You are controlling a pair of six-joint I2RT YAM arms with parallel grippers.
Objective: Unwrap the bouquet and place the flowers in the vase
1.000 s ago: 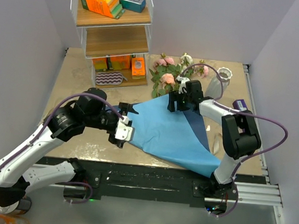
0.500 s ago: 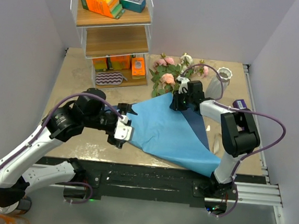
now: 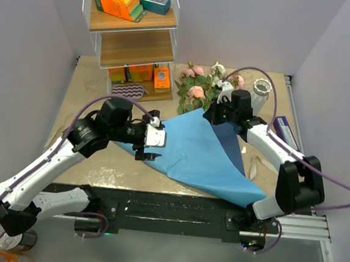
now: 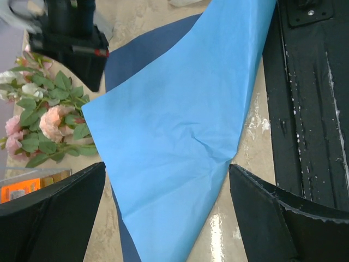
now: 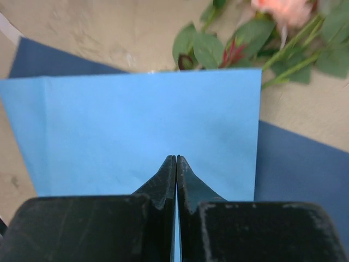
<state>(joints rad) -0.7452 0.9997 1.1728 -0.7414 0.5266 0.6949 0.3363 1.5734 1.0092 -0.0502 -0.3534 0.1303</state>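
Right fingers (image 5: 163,180) have closed tight over far corner of blue paper (image 3: 191,151); grip on it unclear. Left fingers (image 4: 49,218) wide open, empty, above paper's left edge. Flowers (image 3: 196,92) lie just beyond far corner; vase (image 3: 263,87) upright behind paper.

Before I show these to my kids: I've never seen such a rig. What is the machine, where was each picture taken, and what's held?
Two robot arms are bolted at the table's near edge. The wide picture looks down from above and behind them; the other two come from a camera on each wrist. On the table lie a light blue paper over a darker blue sheet, loose flowers beyond it, a white vase and a shelf rack. The left gripper hangs open over the paper, holding nothing. The right gripper is shut, tips at the paper's far corner; whether it pinches the paper I cannot tell.
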